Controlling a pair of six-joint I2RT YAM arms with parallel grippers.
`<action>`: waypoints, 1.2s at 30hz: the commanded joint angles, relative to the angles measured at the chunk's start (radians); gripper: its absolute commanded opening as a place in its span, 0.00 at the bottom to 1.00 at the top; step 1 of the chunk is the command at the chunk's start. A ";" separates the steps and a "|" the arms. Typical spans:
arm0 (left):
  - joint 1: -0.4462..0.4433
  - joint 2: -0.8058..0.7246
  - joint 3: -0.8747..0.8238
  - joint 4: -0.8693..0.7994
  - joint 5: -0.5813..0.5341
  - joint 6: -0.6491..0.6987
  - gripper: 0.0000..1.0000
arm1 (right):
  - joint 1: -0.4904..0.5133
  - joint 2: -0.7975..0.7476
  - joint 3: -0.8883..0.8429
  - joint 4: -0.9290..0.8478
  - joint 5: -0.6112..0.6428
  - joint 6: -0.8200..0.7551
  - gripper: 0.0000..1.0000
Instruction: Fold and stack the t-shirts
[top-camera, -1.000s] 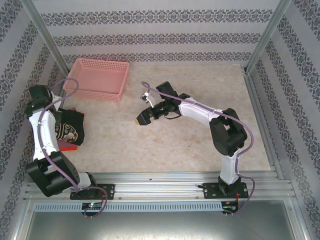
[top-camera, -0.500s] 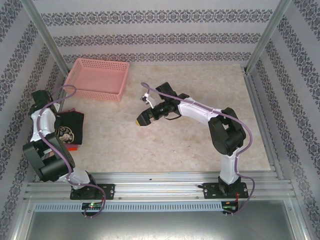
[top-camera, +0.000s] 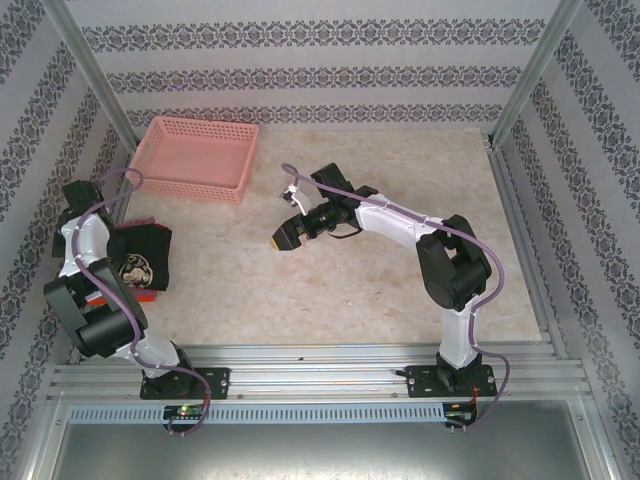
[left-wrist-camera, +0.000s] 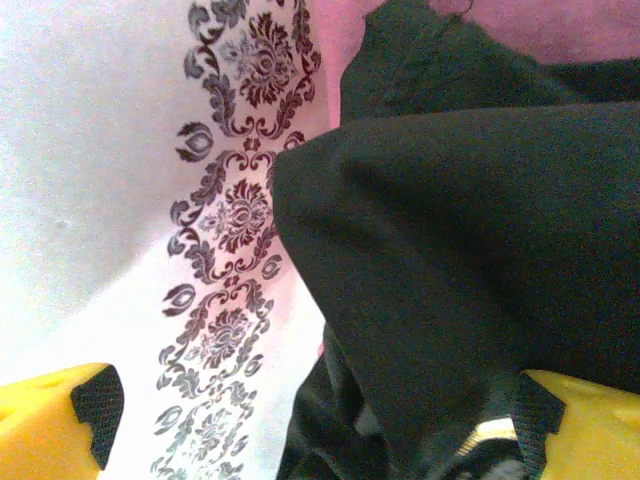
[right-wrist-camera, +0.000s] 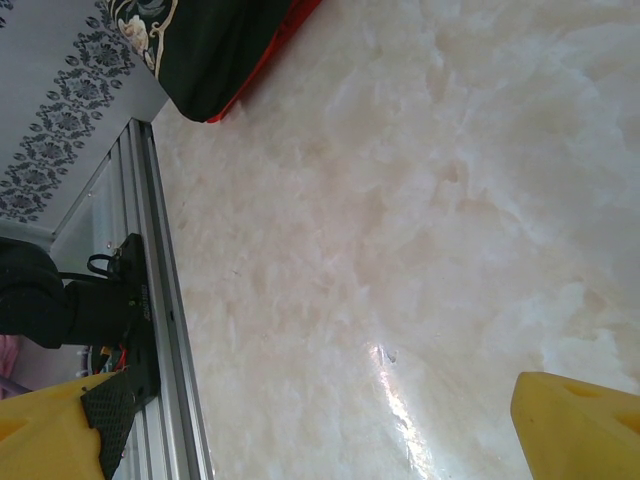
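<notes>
Black t-shirt (top-camera: 143, 252): it lies folded at the left edge of the table (top-camera: 350, 290), close to the wall, with its round emblem (top-camera: 134, 268) facing up.
Orange t-shirt (top-camera: 140, 296): it lies under the black one and only a thin edge shows on the near side, so I judge this corner serves as the stacking place.
Pink cloth (left-wrist-camera: 560, 25): in the left wrist view it shows beyond the black folds. I cannot tell if it is a third shirt.
Left gripper (left-wrist-camera: 320, 440): it points at the stack from the wall side. The jaws stand wide apart and grasp nothing, and the black cloth lies just beside the right finger. I judge this wide stance suits leaving the shirt on the pile.
Right gripper (top-camera: 285, 237): it hovers over bare table near the middle, well apart from the stack. Its jaws are also spread and empty. Probably it keeps away so as not to disturb the folds.
Pink basket (top-camera: 195, 158): it stands at the far left, beyond the stack and not touching it.
Stage: the folding looks done for these shirts.
</notes>
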 joint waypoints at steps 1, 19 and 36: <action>0.004 -0.077 0.047 -0.071 0.072 -0.105 1.00 | -0.001 0.012 0.014 -0.001 0.001 -0.010 0.97; -0.016 -0.066 -0.033 0.041 0.610 -0.552 1.00 | 0.002 0.031 0.032 0.004 -0.004 0.003 0.97; 0.125 0.058 -0.061 0.071 0.560 -0.620 1.00 | -0.017 0.000 -0.028 0.006 0.014 -0.002 0.97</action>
